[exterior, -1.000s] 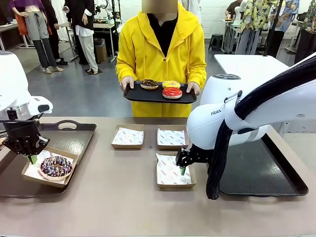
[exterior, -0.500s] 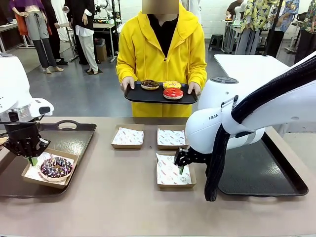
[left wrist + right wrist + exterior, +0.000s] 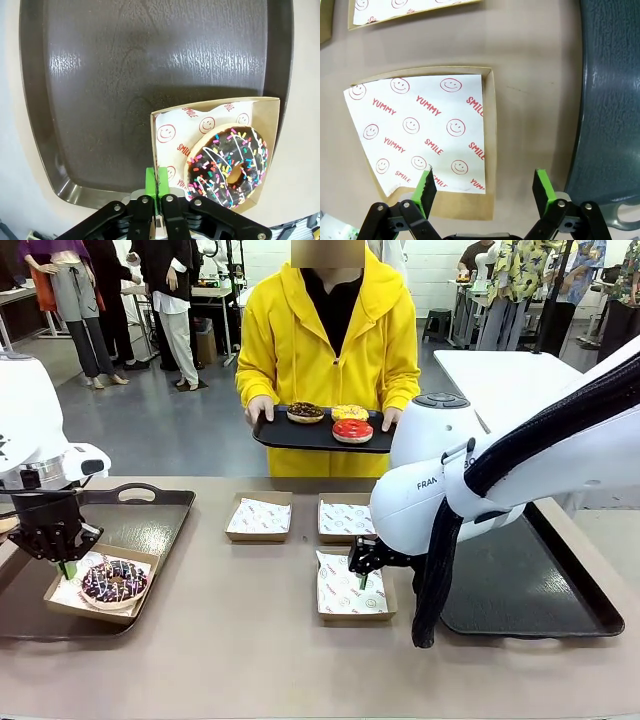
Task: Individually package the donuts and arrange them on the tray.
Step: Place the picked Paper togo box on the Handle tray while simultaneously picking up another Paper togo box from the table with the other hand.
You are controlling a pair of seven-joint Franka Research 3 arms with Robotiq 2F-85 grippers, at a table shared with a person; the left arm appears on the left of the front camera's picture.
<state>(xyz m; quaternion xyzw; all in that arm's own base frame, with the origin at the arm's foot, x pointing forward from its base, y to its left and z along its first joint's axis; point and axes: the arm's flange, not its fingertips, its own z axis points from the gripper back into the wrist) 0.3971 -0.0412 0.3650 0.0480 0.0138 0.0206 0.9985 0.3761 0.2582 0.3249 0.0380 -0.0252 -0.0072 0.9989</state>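
A chocolate donut with coloured sprinkles (image 3: 113, 580) (image 3: 227, 165) lies in a paper-lined cardboard box (image 3: 60, 598) (image 3: 215, 106) on the left dark tray (image 3: 150, 520) (image 3: 125, 75). My left gripper (image 3: 62, 565) (image 3: 156, 182) is shut on that box's left edge. A person in yellow holds a black tray (image 3: 300, 436) carrying a dark chocolate donut (image 3: 305, 412), a yellow-iced one (image 3: 349, 412) and a red-iced one (image 3: 352, 429). Over an empty lined box (image 3: 352, 592) (image 3: 420, 130) at mid-table, my right gripper (image 3: 363, 575) (image 3: 485, 184) hangs open with its jaws straddling the box's side wall.
Two more empty lined boxes (image 3: 259, 517) (image 3: 346, 518) sit side by side towards the person. A second dark tray (image 3: 520, 590) (image 3: 612, 100) lies at the right, partly under my right arm. Bare tabletop runs along the near edge.
My right arm has drifted slightly to the left over the empty box. The left gripper and its box have hardly moved.
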